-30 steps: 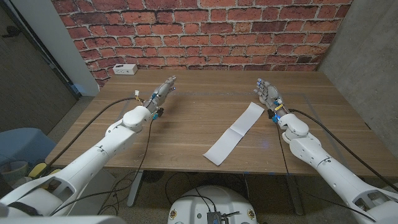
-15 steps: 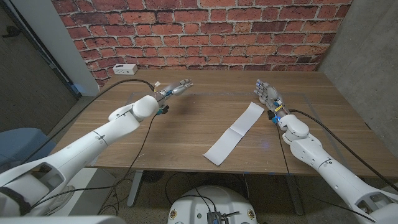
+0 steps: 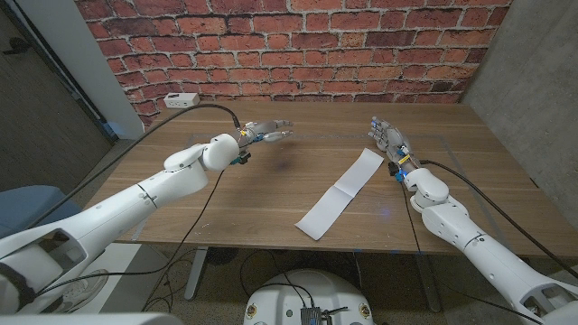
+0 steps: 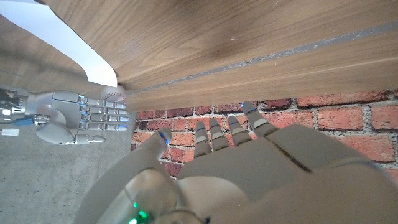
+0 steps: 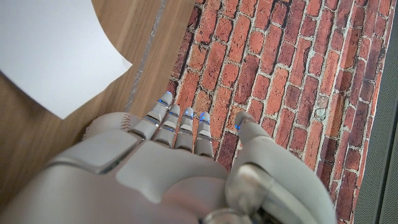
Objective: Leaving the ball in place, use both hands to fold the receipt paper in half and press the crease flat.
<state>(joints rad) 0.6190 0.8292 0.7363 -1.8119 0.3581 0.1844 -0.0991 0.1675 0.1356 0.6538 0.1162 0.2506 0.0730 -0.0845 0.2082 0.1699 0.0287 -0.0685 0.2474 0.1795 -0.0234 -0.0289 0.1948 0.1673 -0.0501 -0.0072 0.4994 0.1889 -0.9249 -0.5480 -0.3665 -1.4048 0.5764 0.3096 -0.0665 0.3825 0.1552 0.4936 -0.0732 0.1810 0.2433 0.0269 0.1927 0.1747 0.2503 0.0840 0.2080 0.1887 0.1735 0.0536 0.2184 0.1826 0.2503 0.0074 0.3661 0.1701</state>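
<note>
The white receipt paper [image 3: 341, 190] lies as a long strip slanting across the table's right half, with a faint crease near its middle. Its far end [image 4: 68, 37] curls up slightly. My right hand [image 3: 386, 139] stands just beyond that far end, fingers straight and holding nothing. A small white ball [image 4: 114, 94] sits right by its fingertips; in the right wrist view the ball [image 5: 102, 124] peeks out behind my right hand [image 5: 174, 168], near the paper's corner [image 5: 56, 50]. My left hand [image 3: 267, 134] hovers over the table's middle, left of the paper, fingers spread and holding nothing.
A small white box [image 3: 181, 99] stands at the table's back left corner. A brick wall [image 3: 289, 45] runs behind the table. Bare wood [image 3: 271, 194] lies between my left hand and the paper. Cables trail along both arms.
My left arm has swung inward and the hand has moved right, toward the table's middle. The right hand and the paper have hardly moved.
</note>
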